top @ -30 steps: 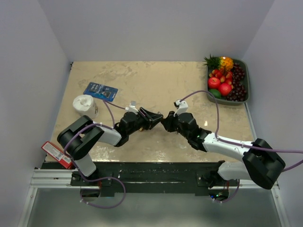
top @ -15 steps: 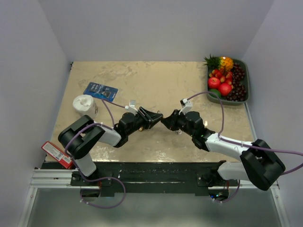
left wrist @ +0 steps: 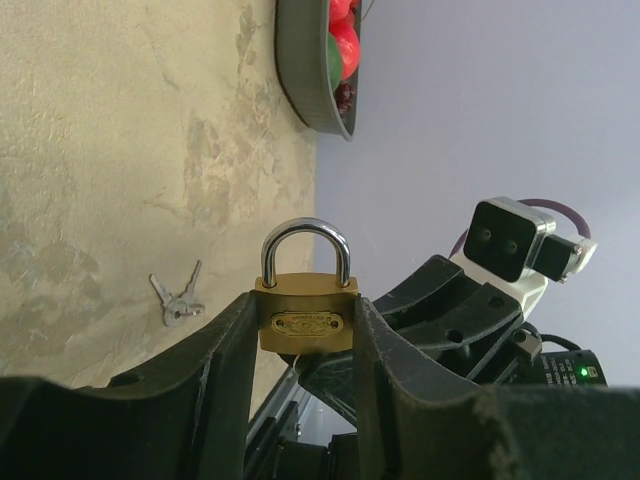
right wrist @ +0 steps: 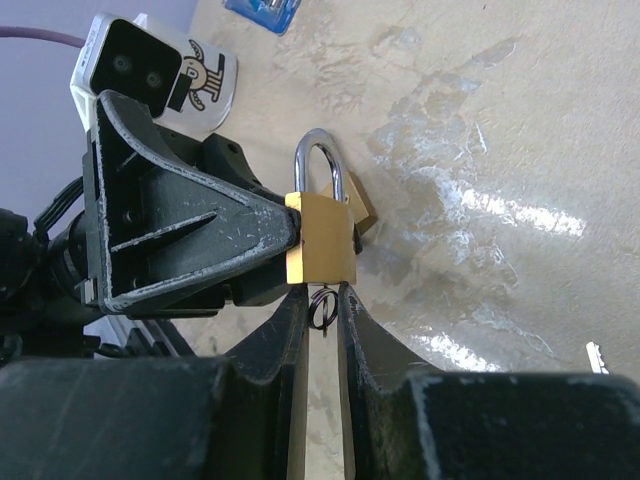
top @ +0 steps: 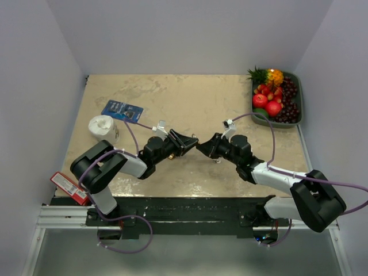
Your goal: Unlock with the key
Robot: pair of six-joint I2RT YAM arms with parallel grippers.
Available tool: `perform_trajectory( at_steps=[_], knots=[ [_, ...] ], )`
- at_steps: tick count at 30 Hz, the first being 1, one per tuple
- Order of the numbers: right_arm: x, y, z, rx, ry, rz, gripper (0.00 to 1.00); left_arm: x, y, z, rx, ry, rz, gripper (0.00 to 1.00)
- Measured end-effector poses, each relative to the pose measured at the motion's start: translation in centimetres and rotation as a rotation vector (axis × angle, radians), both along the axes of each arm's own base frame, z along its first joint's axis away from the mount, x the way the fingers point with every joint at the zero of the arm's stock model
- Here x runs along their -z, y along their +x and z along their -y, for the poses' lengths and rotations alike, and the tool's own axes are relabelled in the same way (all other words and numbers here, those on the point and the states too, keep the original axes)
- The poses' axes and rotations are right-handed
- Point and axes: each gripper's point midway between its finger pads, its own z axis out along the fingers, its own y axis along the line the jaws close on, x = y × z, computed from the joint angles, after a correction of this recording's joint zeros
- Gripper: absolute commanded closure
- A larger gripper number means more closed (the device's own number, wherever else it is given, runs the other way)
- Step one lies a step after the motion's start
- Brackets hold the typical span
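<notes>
My left gripper [left wrist: 305, 322] is shut on a brass padlock [left wrist: 305, 305] with a steel shackle, gripping its body by the sides, shackle pointing away from me. The padlock also shows in the right wrist view [right wrist: 320, 250]. My right gripper [right wrist: 322, 300] meets the padlock's underside, its fingers closed narrowly on a key whose wire ring [right wrist: 322, 310] shows between them; the blade is hidden. In the top view the left gripper [top: 187, 141] and right gripper [top: 202, 147] touch tip to tip at mid-table, and the padlock is partly hidden between them.
A spare pair of keys [left wrist: 176, 300] lies on the table below the right gripper [top: 217, 160]. A fruit tray [top: 299, 98] is at the far right. A blue packet [top: 122, 110] and a white roll [top: 103, 127] are at the left; a red packet [top: 68, 187] lies at the near left edge.
My right wrist has turned and shifted a little to the right while its fingertips stay at the padlock. The left arm has hardly moved.
</notes>
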Motion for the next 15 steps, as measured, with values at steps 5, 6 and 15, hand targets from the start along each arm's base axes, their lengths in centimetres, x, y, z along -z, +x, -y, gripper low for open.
perform_trajectory(
  at_steps=[5,6,15],
  knots=[
    [-0.2,-0.1,0.0,-0.006,0.028,-0.010,1.00,-0.3,-0.1,0.0,0.011,0.004,0.024,1.00],
    [-0.3,-0.1,0.0,-0.008,0.033,-0.013,1.00,-0.4,-0.1,0.0,0.013,0.007,0.029,1.00],
    [-0.9,-0.3,0.0,-0.015,0.102,-0.036,1.00,-1.2,-0.3,0.0,0.032,0.026,0.091,1.00]
  ],
)
